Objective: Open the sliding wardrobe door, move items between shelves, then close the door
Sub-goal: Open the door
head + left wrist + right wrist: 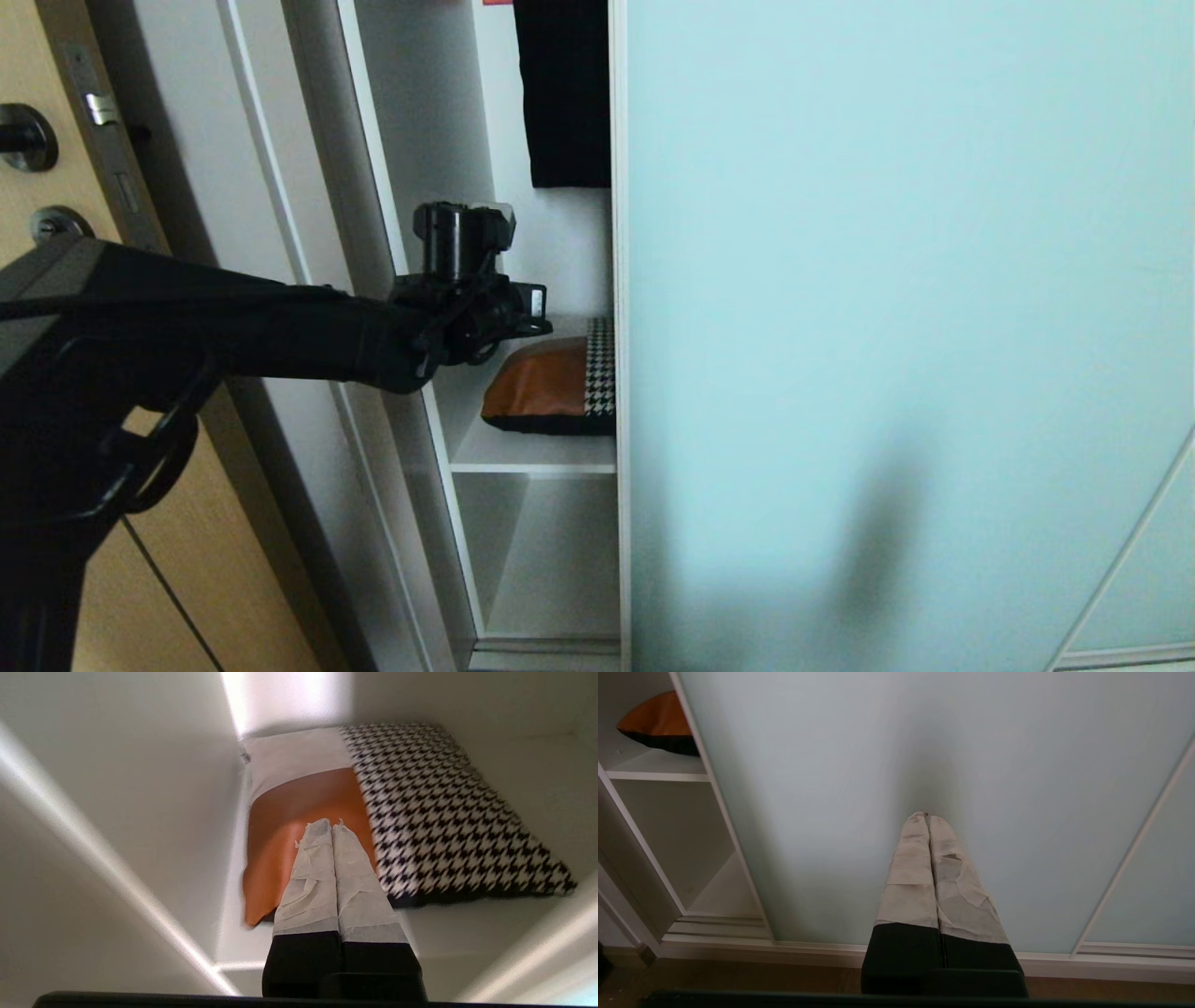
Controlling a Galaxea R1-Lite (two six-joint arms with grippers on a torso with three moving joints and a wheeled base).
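Observation:
The sliding wardrobe door [887,327] of frosted aqua glass stands partly slid aside and uncovers the left bay. On the white shelf [532,453] lies the item, a patchwork pillow [551,387] in tan and houndstooth, half hidden behind the door's edge. My left arm [280,336] reaches into the bay from the left, and its wrist hides the fingers in the head view. In the left wrist view my left gripper [331,823] is shut and empty, its taped tips just over the pillow's tan part [289,812]. My right gripper [927,816] is shut and empty in front of the door [878,765].
A black garment [565,93] hangs above the pillow. A light wooden door [37,261] with dark knobs stands at the far left. A lower compartment [551,560] lies beneath the shelf. The wardrobe's white side wall [411,168] stands close to my left wrist.

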